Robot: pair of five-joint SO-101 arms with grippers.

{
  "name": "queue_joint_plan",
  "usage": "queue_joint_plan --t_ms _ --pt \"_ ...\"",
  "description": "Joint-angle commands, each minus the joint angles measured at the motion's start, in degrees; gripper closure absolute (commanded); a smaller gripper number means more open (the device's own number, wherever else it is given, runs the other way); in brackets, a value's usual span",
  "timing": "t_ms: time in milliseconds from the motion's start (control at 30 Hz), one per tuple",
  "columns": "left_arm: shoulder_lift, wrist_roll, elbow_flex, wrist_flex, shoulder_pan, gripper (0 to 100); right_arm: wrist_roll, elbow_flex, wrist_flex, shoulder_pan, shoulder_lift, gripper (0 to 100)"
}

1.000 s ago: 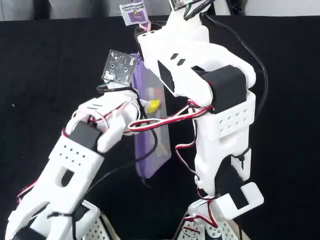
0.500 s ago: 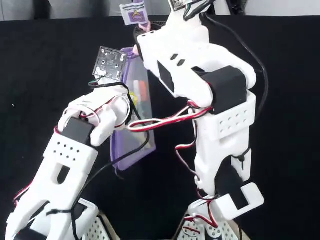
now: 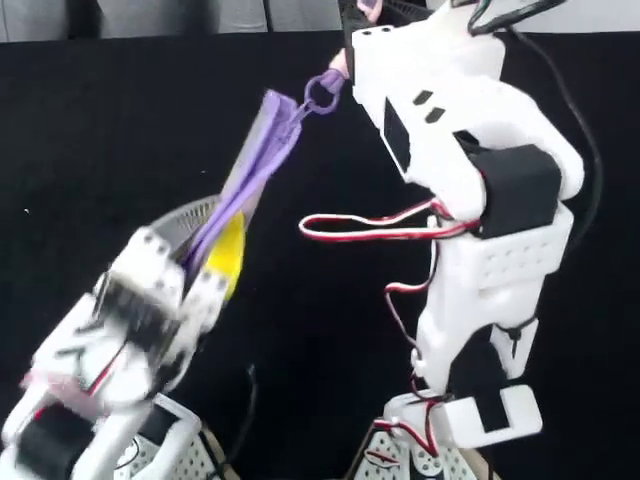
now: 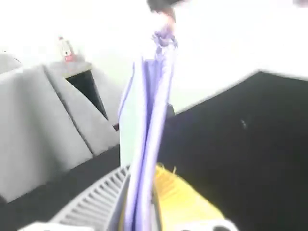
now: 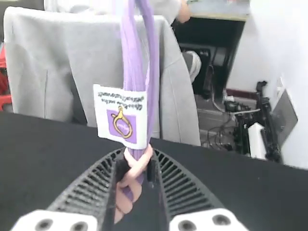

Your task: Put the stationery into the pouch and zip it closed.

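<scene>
Two clamps on one pouch (image 3: 250,170), taut in the air above the table (image 3: 100,120). Nearest, left gripper (image 3: 190,272) clenched on its lower end. Farthest, right gripper (image 5: 135,169) pinching the pull (image 3: 320,92). Could slip or tear under over-tension, spilling contents.

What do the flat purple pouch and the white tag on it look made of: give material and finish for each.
Flat purple pouch: probably thin soft plastic or coated fabric, smooth; it creases and flexes where it is held. White tag: likely printed paper or card, matt; flat, with crisp square edges.
</scene>
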Motion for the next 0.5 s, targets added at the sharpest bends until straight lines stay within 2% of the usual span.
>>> queue_joint_plan --t_ms 0,200,467 --pt "-13.8 -0.97 0.13 3.52 1.54 97 0.26 -0.4 -3.43 3.43 -1.89 98.8" --pt "-18.81 -0.97 -1.01 7.38 1.27 97 0.18 0.04 -5.01 6.24 -1.54 98.8" --pt "-18.81 -0.62 -12.7 8.0 1.36 97 -1.41 0.04 -5.19 9.67 3.03 98.8"
